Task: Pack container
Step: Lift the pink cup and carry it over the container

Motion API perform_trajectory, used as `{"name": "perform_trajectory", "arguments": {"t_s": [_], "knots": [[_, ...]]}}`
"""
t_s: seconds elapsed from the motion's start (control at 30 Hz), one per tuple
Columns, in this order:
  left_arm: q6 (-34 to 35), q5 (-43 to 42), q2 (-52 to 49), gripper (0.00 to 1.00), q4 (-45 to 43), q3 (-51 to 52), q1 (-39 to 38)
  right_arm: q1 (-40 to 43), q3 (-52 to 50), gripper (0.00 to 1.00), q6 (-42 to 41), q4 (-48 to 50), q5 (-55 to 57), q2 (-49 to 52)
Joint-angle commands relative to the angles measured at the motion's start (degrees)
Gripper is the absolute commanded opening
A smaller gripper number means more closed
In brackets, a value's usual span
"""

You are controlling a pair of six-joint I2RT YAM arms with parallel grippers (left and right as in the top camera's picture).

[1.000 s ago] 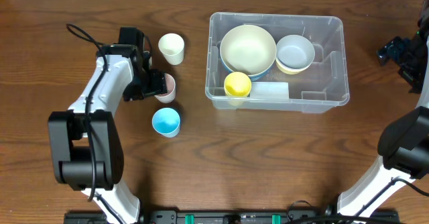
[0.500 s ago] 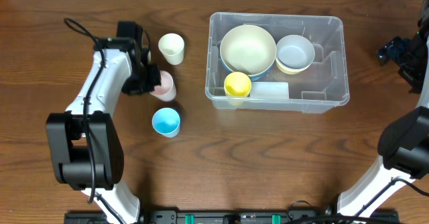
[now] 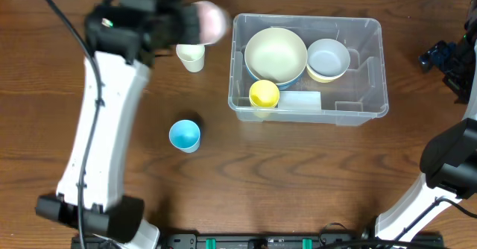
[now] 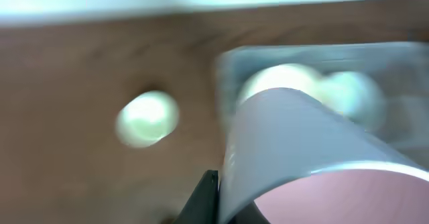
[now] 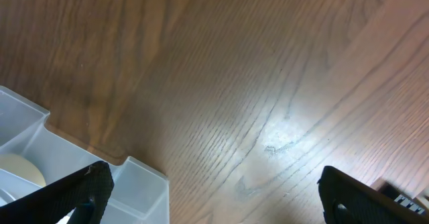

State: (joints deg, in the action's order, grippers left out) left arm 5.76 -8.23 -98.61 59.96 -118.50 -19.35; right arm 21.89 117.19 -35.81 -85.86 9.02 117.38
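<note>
The left gripper (image 3: 192,25) is clenching the pink cup (image 3: 211,19) aloft beside the container (image 3: 384,70), the right gripper (image 3: 440,58) is gaping idle, and I am favouring a low, upright release over its bare floor.

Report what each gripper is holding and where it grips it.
Left gripper: shut on the pink cup, jaws pinching its wall at the rim, as far as the blur shows. Right gripper: open, holding nothing.
</note>
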Motion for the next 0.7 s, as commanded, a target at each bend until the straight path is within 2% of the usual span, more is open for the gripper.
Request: {"name": "perform_trajectory", "arguments": {"t_s": [0.0, 0.07, 0.17, 0.23, 0.67], "knots": [[-3.0, 0.4, -1.2, 0.06, -1.6, -0.5, -8.4, -0.2, -0.2, 0.99, -1.0, 0.0, 0.6, -0.1], [-3.0, 3.3, -2.4, 0.06, -2.8, -0.5, -13.4, -0.2, -0.2, 0.99, -1.0, 0.0, 0.6, -0.1], [-3.0, 7.9, -4.4, 0.06, -3.1, -0.5, -17.7, -0.2, -0.2, 0.99, -1.0, 0.0, 0.6, -0.1], [-3.0, 8.0, -6.1, 0.06, -3.0, -0.5, -19.1, -0.2, -0.2, 0.99, -1.0, 0.0, 0.6, -0.1], [-4.0, 7.3, -20.4, 0.05, -2.4, -0.5, -20.4, -0.2, -0.2, 0.99, -1.0, 0.0, 0.6, -0.1]]}}
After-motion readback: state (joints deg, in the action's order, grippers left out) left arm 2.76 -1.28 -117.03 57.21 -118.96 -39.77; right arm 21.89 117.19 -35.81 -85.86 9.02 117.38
